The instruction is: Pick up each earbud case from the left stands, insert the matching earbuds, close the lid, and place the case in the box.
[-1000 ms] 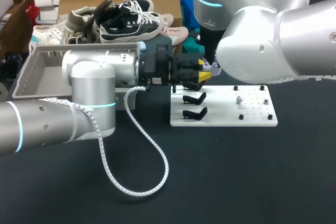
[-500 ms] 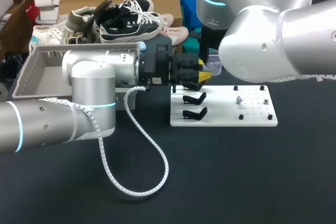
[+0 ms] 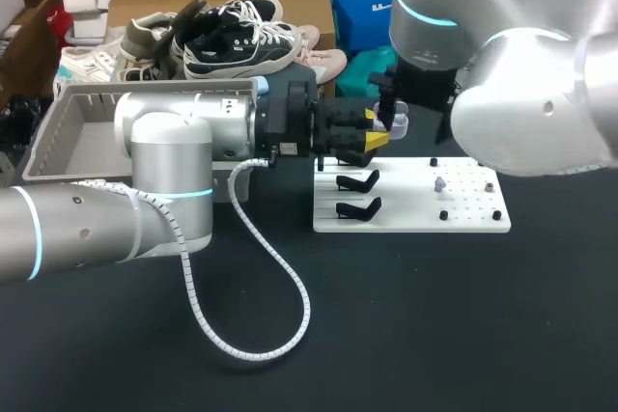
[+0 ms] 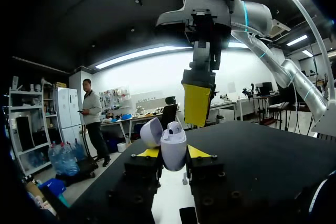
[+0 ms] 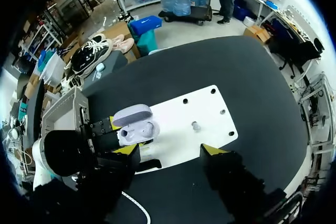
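White board (image 3: 463, 214) nearest me: two black stands (image 3: 357, 195) by its left edge, loose earbud (image 3: 440, 183) toward its right. At its far-left corner, L gripper (image 4: 173, 156) pinches the case (image 4: 171, 148), lid (image 4: 151, 132) up, bud (image 4: 173, 127) inside. R gripper (image 5: 169, 153) hangs over the far edge, fingers spread.

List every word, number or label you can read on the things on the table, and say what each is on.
None can be read.
The earbud case in the left pincer, the white board and the grey box show no print.
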`<state>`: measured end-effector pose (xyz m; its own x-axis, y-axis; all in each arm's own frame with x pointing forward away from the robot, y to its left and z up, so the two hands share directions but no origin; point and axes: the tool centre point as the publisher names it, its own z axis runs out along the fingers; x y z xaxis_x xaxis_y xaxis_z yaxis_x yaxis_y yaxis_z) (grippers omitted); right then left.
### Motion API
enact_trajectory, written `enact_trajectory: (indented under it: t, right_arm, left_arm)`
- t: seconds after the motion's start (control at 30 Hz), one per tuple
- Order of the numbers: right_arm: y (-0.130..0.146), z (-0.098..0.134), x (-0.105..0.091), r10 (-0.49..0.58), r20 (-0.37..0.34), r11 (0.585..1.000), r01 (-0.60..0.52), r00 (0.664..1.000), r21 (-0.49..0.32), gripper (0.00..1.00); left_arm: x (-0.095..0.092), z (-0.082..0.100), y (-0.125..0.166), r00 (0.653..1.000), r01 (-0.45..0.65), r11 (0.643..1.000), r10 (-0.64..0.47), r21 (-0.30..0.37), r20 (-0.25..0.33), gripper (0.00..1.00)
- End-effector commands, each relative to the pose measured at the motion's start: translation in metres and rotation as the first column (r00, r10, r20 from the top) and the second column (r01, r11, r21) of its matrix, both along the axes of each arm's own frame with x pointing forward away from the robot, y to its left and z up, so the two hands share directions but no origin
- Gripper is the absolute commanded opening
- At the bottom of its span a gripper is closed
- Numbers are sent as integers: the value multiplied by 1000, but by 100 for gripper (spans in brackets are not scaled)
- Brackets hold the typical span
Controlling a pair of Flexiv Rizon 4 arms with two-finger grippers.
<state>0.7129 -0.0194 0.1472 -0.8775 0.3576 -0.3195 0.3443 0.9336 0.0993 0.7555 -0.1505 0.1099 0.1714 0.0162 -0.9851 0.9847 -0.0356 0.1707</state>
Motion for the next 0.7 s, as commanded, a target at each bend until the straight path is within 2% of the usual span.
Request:
enact_trajectory:
  t: [0.03,0.33,0.47,0.63,0.7]
  right_arm:
    - [-27,-15,-16,18,57,998,-21,998,57,60]
    - [-42,-35,-13,18,34,997,-21,999,77,69]
    - [-42,-38,-13,27,34,996,-30,999,80,67]
    - [-43,-39,-12,50,57,996,-54,997,75,70]
    - [-42,-38,-14,59,70,995,-64,996,82,84]
  left_arm:
    - [0,-1,0,1000,-1,1000,1,-1,1,0]
    - [0,-1,0,1000,-1,1000,1,-1,1,0]
    - [0,-1,0,1000,-1,1000,1,-1,1,0]
    - [0,-1,0,1000,-1,1000,1,-1,1,0]
    - [0,-1,0,1000,-1,1000,1,-1,1,0]
